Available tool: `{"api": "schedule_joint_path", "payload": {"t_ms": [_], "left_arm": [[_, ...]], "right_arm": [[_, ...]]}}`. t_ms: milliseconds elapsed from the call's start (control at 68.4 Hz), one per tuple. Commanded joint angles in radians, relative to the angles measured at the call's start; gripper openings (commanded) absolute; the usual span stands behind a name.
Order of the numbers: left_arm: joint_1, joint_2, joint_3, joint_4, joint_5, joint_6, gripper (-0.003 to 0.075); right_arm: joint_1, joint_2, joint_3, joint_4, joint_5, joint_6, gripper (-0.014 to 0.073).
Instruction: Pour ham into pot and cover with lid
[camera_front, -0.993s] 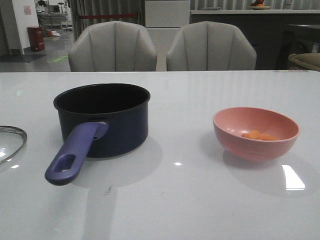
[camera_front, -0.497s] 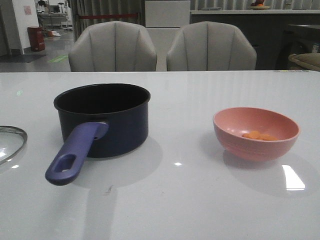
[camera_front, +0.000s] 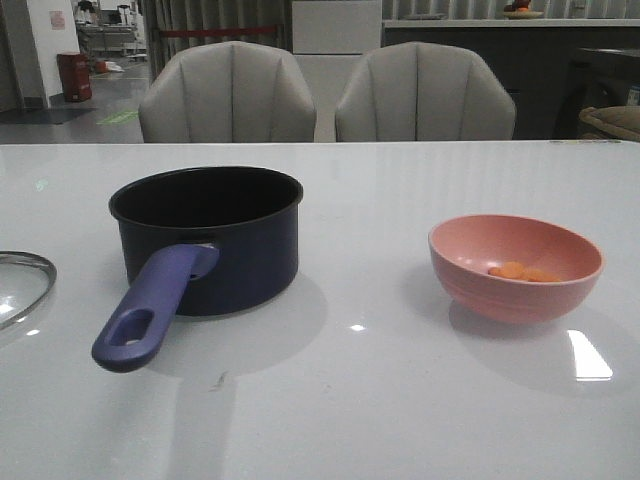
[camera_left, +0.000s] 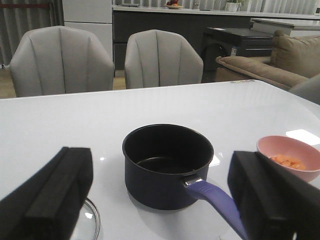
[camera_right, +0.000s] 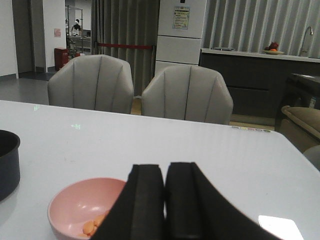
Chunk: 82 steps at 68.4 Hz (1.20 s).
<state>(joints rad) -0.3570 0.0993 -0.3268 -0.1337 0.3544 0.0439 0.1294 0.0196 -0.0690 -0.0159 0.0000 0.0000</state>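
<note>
The dark navy pot (camera_front: 207, 238) stands left of centre on the white table, its purple-blue handle (camera_front: 148, 310) pointing toward me; it is empty inside (camera_left: 167, 152). The orange ham pieces (camera_front: 520, 272) lie in a pink bowl (camera_front: 515, 266) on the right. Only the glass lid's rim (camera_front: 30, 272) shows, at the left edge. No gripper shows in the front view. My left gripper (camera_left: 162, 197) is open, above the table, the pot between its fingers in view. My right gripper (camera_right: 165, 200) is shut and empty, beside the pink bowl (camera_right: 82, 207) and ham (camera_right: 92, 226).
Two grey chairs (camera_front: 228, 95) (camera_front: 425, 95) stand behind the table's far edge. A sofa (camera_left: 270, 60) stands off to the right. The white table (camera_front: 370, 400) stretches wide between pot and bowl.
</note>
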Motion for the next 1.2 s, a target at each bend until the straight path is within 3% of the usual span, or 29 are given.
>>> {"api": "schedule_joint_path", "payload": {"t_ms": [0,146,292,497,555,701,760,1023,1183], "left_arm": [[-0.008,0.010,-0.026,-0.012,-0.086,-0.003,0.0582],[-0.008,0.010,-0.026,-0.012,-0.086,-0.003,0.0582],[-0.008,0.010,-0.026,-0.012,-0.086,-0.003,0.0582],[-0.008,0.010,-0.026,-0.012,-0.086,-0.003,0.0582],[-0.008,0.010,-0.026,-0.012,-0.086,-0.003,0.0582],[-0.008,0.010,-0.026,-0.012,-0.086,-0.003,0.0582],[-0.008,0.010,-0.026,-0.012,-0.086,-0.003,0.0582],[-0.008,0.010,-0.026,-0.012,-0.086,-0.003,0.0582],[-0.008,0.010,-0.026,-0.012,-0.086,-0.003,0.0582]], "right_arm": [[-0.004,0.109,-0.140,0.002,0.021,0.000,0.0169],[-0.004,0.266,-0.250,0.002,0.029,0.000,0.0169],[-0.004,0.343,-0.255,0.005,0.000,0.000,0.0169],[-0.003,0.403,-0.280,0.094,0.064,0.000,0.0180],[-0.003,0.445,-0.309,0.094,0.107,0.000,0.0218],[-0.003,0.603,-0.384,0.112,0.153,0.000,0.0433],[-0.003,0.667,-0.415,0.153,0.170,0.000,0.0477],[-0.003,0.883,-0.514,0.293,0.080,-0.015,0.0489],[-0.003,1.082,-0.686,0.283,0.276,-0.056,0.0489]]}}
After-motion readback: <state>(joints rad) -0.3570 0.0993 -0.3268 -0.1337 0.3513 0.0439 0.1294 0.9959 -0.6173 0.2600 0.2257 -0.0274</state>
